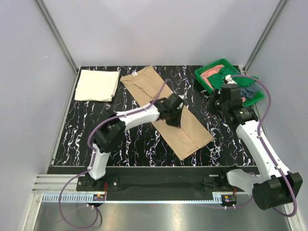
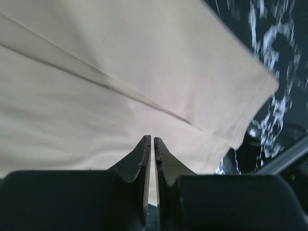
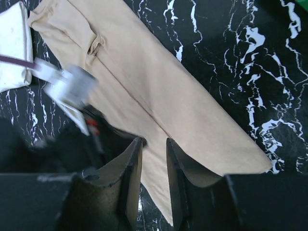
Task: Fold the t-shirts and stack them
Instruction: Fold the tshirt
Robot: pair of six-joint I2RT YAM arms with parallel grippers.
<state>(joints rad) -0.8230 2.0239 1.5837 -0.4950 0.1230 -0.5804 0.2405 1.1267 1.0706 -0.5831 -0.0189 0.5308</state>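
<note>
Tan t-shirt [image 1: 144, 89] is lying as a long, folded diagonal strip on the marble table [image 1: 134, 139], with the left gripper [image 1: 174, 115] over its middle. Left wrist: the jaws are standing almost together, visibly pinching nothing. Right wrist: the right gripper [image 3: 153, 140] is hanging part-open and empty, facing the strip.

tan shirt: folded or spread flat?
Partly folded: tan shirt lies as a long narrow strip, sides folded in, not yet squared like the cream shirt.

right tool [image 3: 154, 140]: fingers apart | tan t-shirt [image 3: 159, 96]: long fold, diagonal on marbled table [image 3: 231, 57] | cream-white t-shirt [image 3: 14, 48]: top-left corner
</note>
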